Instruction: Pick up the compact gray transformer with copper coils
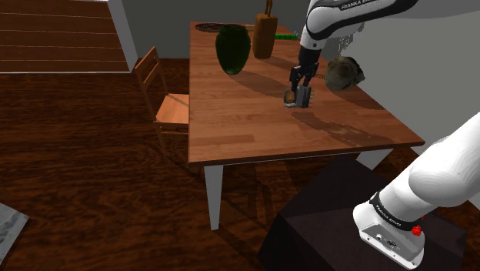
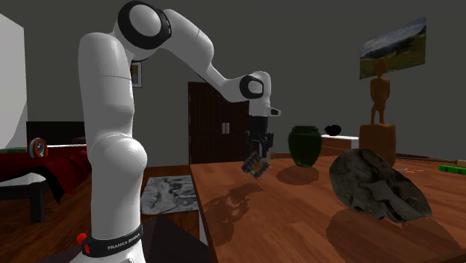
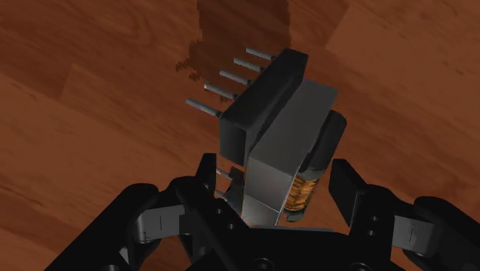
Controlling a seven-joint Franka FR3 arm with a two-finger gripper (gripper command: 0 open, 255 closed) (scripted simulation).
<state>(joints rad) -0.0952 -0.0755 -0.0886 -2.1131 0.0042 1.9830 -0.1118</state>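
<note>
My jaws pinch the transformer (image 3: 285, 131) across its grey core, I judge because those flat sides give a firm hold. It hangs tilted, clear of the table (image 1: 246, 131), its shadow (image 3: 242, 31) apart beneath. In the shoulder view the vase (image 1: 231, 48) stands at its ten o'clock.

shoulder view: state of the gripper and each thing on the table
compact gray transformer with copper coil: held, tilted, lifted off the wooden table
black two-finger gripper: shut on the transformer
dark green vase: upright
wooden figure: upright
dark crumpled lump: resting on the table
</note>
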